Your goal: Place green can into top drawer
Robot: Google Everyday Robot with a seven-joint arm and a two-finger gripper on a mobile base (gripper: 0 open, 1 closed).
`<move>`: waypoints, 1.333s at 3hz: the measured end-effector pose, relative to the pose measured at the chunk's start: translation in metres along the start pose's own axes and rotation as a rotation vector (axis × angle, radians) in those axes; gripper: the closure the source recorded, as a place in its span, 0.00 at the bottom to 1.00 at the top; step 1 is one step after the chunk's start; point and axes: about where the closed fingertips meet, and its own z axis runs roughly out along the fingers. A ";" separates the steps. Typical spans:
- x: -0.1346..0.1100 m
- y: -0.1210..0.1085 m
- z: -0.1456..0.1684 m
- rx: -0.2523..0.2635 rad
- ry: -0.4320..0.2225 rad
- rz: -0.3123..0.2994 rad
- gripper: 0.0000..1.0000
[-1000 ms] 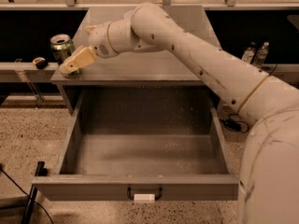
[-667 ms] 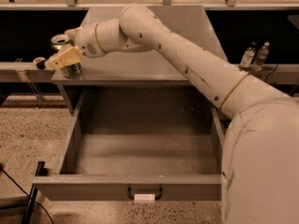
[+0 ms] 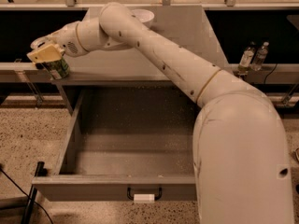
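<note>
Nearest is the front panel of the drawer (image 3: 93, 187), with a small dark handle (image 3: 144, 192) and a white label (image 3: 144, 198) at its centre. The drawer is pulled fully out and its speckled grey inside is bare. A black pole (image 3: 32, 195) leans just beside its left front corner, over the speckled floor (image 3: 28, 134). The thick white arm (image 3: 243, 143) fills the lower right, overlapping the drawer's right side, then rises and reaches left across the grey counter (image 3: 187, 36) above the drawer. At the arm's end, the gripper (image 3: 46, 54) sits at the counter's left front corner, with its tan fingers (image 3: 43, 55) pinching the top of the can (image 3: 59, 70). The can is green with pale markings. It is tilted slightly at that corner's edge, outside the drawer, above and just behind the drawer's back left corner. Whether its base touches the counter cannot be told. To the right, beyond the counter's edge, two small bottles (image 3: 246, 57) stand side by side on a ledge. Farther back on the counter lies a white bowl (image 3: 145, 16), partly hidden behind the arm and well apart from the can.
</note>
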 end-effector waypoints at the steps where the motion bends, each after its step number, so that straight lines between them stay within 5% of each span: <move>1: -0.003 0.011 -0.017 0.002 -0.055 0.000 0.96; 2: 0.008 0.043 -0.074 0.003 -0.073 -0.022 1.00; 3: 0.093 0.090 -0.174 0.062 0.032 0.031 1.00; 4: 0.146 0.095 -0.224 0.108 0.084 0.076 1.00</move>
